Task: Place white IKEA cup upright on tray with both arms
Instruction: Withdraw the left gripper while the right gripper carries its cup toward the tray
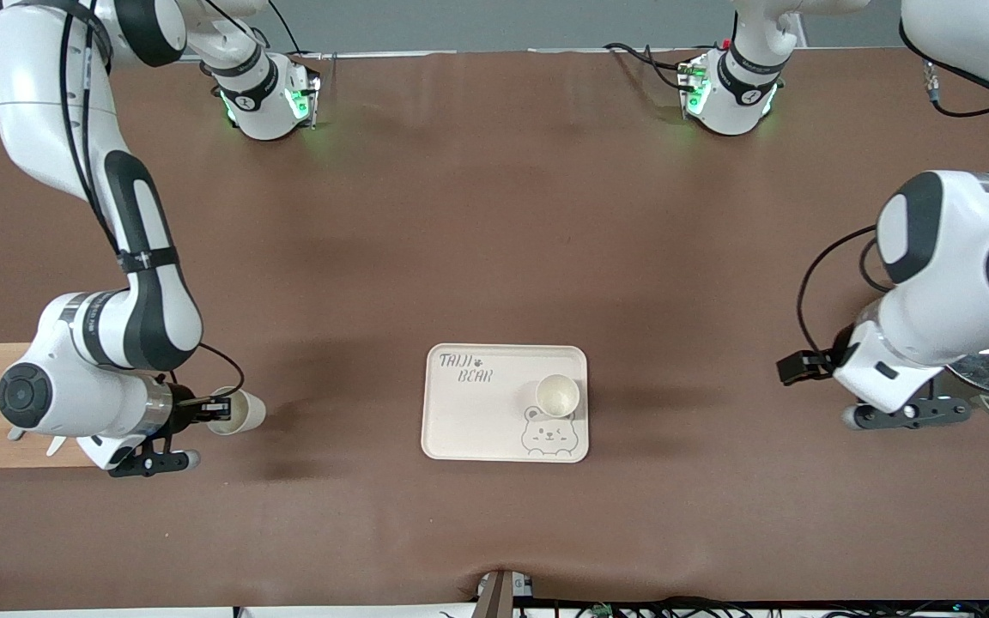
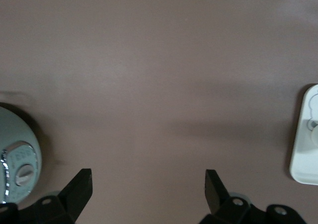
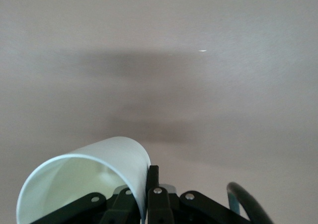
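Read "TAIJI NIKKI" in grey capitals — two lines, on the flat cream rectangular tray with rounded corners (image 1: 469, 421), above a grey bear drawing (image 1: 548, 433). Found no other legible lettering — markings on the arm bases too small to make out.

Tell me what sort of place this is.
Probably a robot lab bench: two white arms bolted at a brown-covered table, cables along its edge, and household props like a bear tray.
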{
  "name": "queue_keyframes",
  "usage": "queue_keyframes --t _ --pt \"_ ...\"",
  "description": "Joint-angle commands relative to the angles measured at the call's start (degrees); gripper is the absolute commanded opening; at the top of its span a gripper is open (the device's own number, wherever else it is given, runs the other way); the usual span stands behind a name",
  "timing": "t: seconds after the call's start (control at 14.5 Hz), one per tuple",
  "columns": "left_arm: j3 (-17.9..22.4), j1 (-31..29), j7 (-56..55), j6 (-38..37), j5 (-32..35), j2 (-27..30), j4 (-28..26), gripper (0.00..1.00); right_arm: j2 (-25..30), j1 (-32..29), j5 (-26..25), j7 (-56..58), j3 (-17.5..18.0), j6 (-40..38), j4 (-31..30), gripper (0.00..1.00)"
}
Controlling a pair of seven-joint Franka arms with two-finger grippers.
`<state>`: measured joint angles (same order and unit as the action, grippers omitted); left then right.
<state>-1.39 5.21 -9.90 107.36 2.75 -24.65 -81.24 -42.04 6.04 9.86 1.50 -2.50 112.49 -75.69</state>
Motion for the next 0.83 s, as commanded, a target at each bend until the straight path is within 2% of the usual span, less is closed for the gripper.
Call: queue_keyframes --t 0.0,0.14,0.41,0.76 --pt "-0.36 -1.69 4.09 -0.48 -0.82 2.67 -1.72 1.0 0.38 4.58 0.87 -11.65 -0.05 -1.05 0.64 0.0" --pt "-0.45 -3.88 10.23 -0.75 -1.16 4.16 -1.9 1.0 0.38 8.53 0.87 -20.17 -0.05 -0.61 0.72 0.0" --pt "-0.36 -5.64 10.96 -6.0 -2.05 7.94 -1.9 1.0 -0.24 14.51 0.78 -33.46 -0.14 0.44 3.8 0.0" --pt "-0.54 -4.77 9.9 -14.53 -1.96 13.73 -1.81 1.0 -1.2 20.14 0.78 -44.89 -0.23 8.6 3.63 0.0"
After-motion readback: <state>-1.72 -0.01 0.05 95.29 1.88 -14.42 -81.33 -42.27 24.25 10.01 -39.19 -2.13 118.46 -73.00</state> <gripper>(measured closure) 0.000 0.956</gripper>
